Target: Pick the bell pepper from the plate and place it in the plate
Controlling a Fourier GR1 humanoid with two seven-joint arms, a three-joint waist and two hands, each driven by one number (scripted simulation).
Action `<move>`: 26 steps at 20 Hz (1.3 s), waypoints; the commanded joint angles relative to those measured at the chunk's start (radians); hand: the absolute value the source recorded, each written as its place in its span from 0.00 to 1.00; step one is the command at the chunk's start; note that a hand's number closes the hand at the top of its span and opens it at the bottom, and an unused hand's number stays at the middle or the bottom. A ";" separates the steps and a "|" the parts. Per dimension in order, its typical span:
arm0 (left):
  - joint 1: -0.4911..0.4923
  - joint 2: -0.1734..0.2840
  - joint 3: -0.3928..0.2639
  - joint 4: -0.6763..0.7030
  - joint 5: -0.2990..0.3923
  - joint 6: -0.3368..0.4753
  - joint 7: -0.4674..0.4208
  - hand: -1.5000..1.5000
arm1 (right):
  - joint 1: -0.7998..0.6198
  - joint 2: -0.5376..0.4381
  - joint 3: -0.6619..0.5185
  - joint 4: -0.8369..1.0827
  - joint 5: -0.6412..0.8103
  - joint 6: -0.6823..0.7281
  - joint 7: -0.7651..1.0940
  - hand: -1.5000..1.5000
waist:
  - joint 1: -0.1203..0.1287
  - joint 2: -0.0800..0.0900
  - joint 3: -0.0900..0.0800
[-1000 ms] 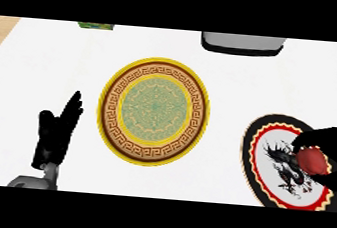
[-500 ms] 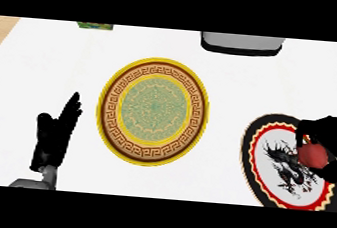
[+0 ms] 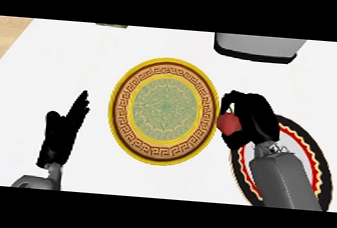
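A red bell pepper is held in my right hand, whose fingers curl round it, just right of the yellow-rimmed plate with a green patterned centre. The pepper hangs between that plate's right rim and the black plate with a red and white border, which my right forearm largely covers. My left hand rests open at the lower left, fingers straight and pointing up, left of the yellow plate.
A grey and black appliance stands at the back right of the white counter. A small green object shows at the back edge, left of centre.
My right hand has lifted the bell pepper off the black plate and carried it left and up, to the yellow plate's right rim. The left hand has stayed where it was.
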 commanded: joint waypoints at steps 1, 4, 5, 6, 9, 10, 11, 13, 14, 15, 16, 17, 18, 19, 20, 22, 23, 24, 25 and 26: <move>-0.025 -0.009 -0.016 0.012 0.001 -0.015 0.004 0.50 | -0.116 0.091 0.084 -0.035 0.037 -0.088 0.270 1.00 | 0.029 0.000 0.000; -0.040 0.001 -0.009 0.017 -0.005 -0.013 0.013 0.50 | -0.196 0.093 0.134 -0.070 0.101 -0.197 0.449 1.00 | 0.031 -0.005 0.001; -0.015 -0.012 -0.014 0.029 -0.005 -0.006 0.006 0.50 | -0.226 0.093 0.134 -0.088 0.125 -0.223 0.529 1.00 | 0.024 -0.008 0.000; -0.032 -0.015 -0.026 0.023 -0.008 -0.013 0.013 0.50 | -0.268 0.094 0.158 -0.074 0.163 -0.220 0.596 1.00 | 0.028 -0.007 -0.001; -0.046 -0.015 -0.026 0.035 -0.008 -0.019 0.007 0.50 | -0.354 0.095 0.223 -0.037 0.216 -0.247 0.805 1.00 | 0.042 0.003 -0.001; -0.027 -0.022 -0.035 0.018 -0.013 -0.011 0.008 0.50 | -0.394 0.095 0.240 -0.042 0.219 -0.230 0.890 1.00 | 0.048 -0.004 0.000; -0.059 -0.036 -0.034 0.035 -0.019 0.004 0.020 0.50 | -0.390 0.095 0.284 -0.027 0.229 -0.254 0.955 1.00 | 0.041 0.002 0.001; -0.064 -0.025 -0.028 0.046 -0.019 -0.007 0.005 0.50 | -0.447 0.095 0.334 0.006 0.218 -0.289 1.106 1.00 | 0.045 0.010 0.002; -0.078 -0.024 -0.017 0.043 -0.017 0.002 0.020 0.50 | -0.490 0.095 0.359 0.015 0.234 -0.252 1.177 1.00 | 0.031 0.005 0.002; -0.070 -0.033 -0.033 0.048 -0.021 -0.004 0.005 0.50 | -0.506 0.095 0.384 0.056 0.233 -0.267 1.226 1.00 | 0.037 0.010 0.003; -0.064 0.006 -0.004 0.034 -0.006 -0.024 0.015 0.50 | -0.523 0.095 0.403 0.059 0.213 -0.274 1.268 1.00 | 0.041 0.008 0.004; -0.095 -0.023 -0.003 0.050 -0.011 0.005 0.032 0.50 | -0.576 0.095 0.388 0.075 0.201 -0.251 1.288 1.00 | 0.027 0.010 0.004; -0.088 -0.026 -0.024 0.059 -0.030 0.002 0.017 0.50 | -0.565 0.095 0.407 0.096 0.186 -0.267 1.309 1.00 | 0.017 0.012 0.004; -0.073 -0.056 -0.049 0.053 -0.051 0.032 0.023 0.50 | -0.585 0.095 0.410 0.122 0.180 -0.267 1.324 1.00 | 0.026 0.012 0.004; -0.089 -0.001 0.004 0.045 -0.014 -0.008 0.028 0.50 | -0.559 0.095 0.411 0.152 0.184 -0.322 1.320 1.00 | 0.017 0.014 0.005; -0.083 -0.043 -0.019 0.046 -0.031 0.027 0.034 0.50 | -0.573 0.095 0.420 0.179 0.150 -0.304 1.341 1.00 | 0.009 0.013 0.005; -0.114 -0.023 0.004 0.050 -0.020 0.015 0.051 0.50 | -0.601 0.095 0.429 0.181 0.138 -0.298 1.356 1.00 | 0.004 0.012 0.005; -0.044 -0.024 -0.011 0.040 -0.019 0.004 0.007 0.50 | -0.611 0.095 0.427 0.195 0.111 -0.301 1.362 1.00 | 0.017 0.011 0.005; -0.051 -0.021 -0.007 0.024 -0.007 -0.006 0.013 0.50 | -0.614 0.095 0.406 0.242 0.116 -0.328 1.347 1.00 | 0.018 0.014 0.005; -0.085 -0.022 0.003 0.055 -0.027 0.019 0.031 0.50 | -0.611 0.095 0.422 0.236 0.089 -0.318 1.345 1.00 | -0.003 0.014 0.006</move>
